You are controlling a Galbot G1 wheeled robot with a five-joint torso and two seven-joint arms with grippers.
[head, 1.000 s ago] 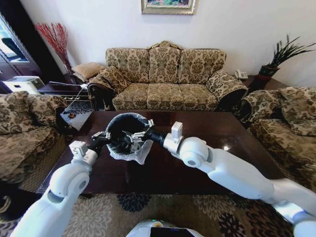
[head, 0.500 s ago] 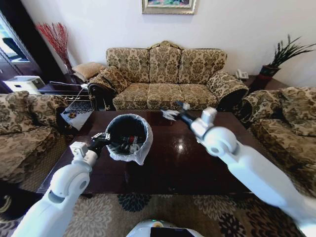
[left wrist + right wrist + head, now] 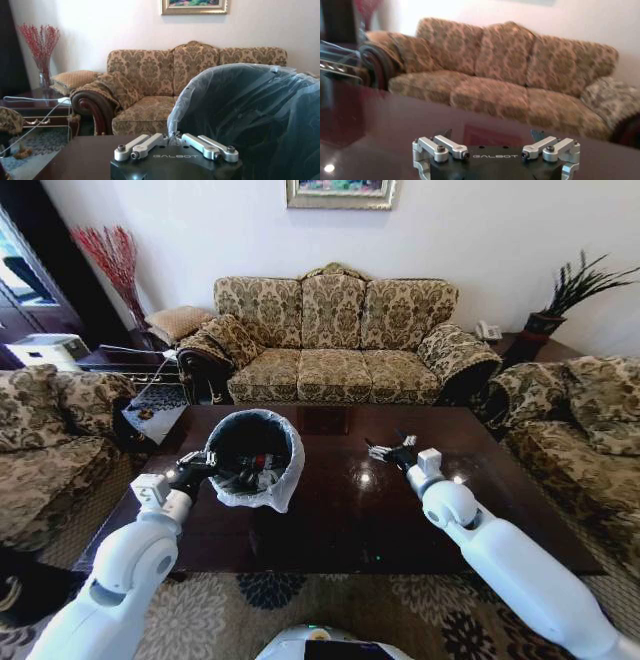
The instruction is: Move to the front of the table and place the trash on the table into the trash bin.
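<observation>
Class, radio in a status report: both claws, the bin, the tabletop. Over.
Left claw shut on trash bin rim, bin upright on the table. Right claw open, empty, above the tabletop. Bottle inside bin. Nothing in the way.

**Where the 3 cameras looked**

The head camera looked forward and down from above the table [image 3: 340, 510], taking in both arms. The left wrist camera sat close against the trash bin [image 3: 250, 123], facing the sofa [image 3: 165, 86]. The right wrist camera rode low over the tabletop, facing the same sofa, which all 3 views shared.
</observation>
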